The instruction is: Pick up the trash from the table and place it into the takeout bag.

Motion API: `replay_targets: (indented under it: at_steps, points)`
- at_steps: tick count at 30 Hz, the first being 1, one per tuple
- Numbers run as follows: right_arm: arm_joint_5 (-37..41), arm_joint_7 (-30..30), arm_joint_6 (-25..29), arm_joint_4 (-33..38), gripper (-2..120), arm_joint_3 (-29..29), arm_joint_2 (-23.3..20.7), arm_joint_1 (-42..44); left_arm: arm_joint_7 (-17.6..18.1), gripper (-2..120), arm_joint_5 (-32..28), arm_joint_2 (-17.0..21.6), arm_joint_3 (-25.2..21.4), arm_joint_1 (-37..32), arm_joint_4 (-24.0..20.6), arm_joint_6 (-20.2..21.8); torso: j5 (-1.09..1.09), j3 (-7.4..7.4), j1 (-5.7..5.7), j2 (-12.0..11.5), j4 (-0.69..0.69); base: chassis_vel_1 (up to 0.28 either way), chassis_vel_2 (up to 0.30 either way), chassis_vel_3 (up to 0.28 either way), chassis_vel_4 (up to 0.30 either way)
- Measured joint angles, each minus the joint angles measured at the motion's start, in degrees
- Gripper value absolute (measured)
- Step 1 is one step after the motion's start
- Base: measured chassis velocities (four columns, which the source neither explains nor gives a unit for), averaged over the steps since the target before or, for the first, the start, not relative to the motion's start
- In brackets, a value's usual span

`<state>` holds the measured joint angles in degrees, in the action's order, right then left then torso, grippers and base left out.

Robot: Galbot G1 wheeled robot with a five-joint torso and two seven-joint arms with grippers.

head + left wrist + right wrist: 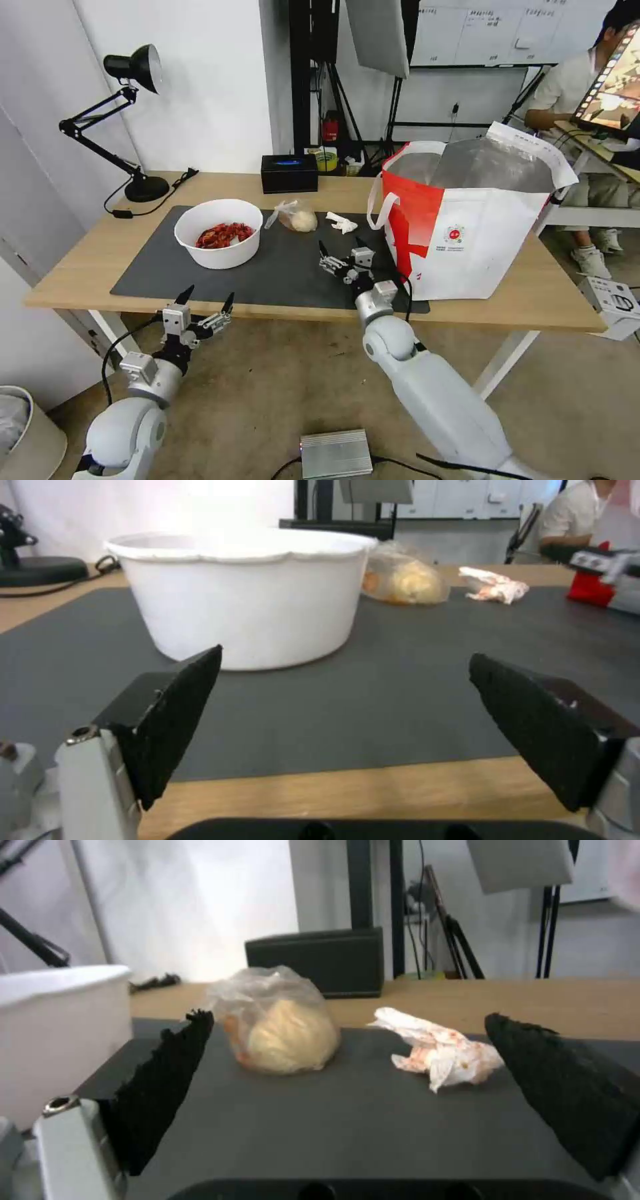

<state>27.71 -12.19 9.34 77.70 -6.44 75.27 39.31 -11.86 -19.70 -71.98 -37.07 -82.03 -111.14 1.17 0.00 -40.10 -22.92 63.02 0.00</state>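
Note:
On the table's (80, 267) dark mat stand a white bowl (219, 233) (247, 595) of red shells, a clear bag with a beige lump (298, 217) (403, 580) (280, 1030) and a crumpled white tissue (342, 223) (493, 584) (440, 1050). The takeout bag (467, 220) stands open at the mat's right end. My right gripper (341, 248) (347, 1090) hovers open over the mat, short of the lump bag and tissue. Open too, my left gripper (205, 296) (343, 730) hangs at the table's front edge, in front of the bowl.
A black tissue box (289, 173) (317, 960) sits at the table's back edge and a black desk lamp (127, 120) at the back left. A silver box (335, 453) lies on the floor below. A seated person is behind the takeout bag.

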Motion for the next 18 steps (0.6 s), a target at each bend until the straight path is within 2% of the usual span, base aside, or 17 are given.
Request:
replay_targets:
  at_steps: [9, 18]
  points:
    - [1.6, -3.26, 0.04, -6.43, 100, -4.6, 1.73, -6.97, -0.65, 100, -0.13, -0.43, -0.02, -0.25, 0.11, -1.11, 0.0, -0.01, -0.01, 0.0, 0.01, 0.0, 0.0, 0.0, 0.0]
    - [3.0, -5.39, -0.08, -6.73, 100, -5.13, 2.54, -8.94, -0.78, 100, -0.19, -0.86, -0.12, -0.57, -0.02, -1.29, 0.0, -0.01, -0.01, 0.0, 0.0, 0.0, 0.0, 0.0, 0.0]
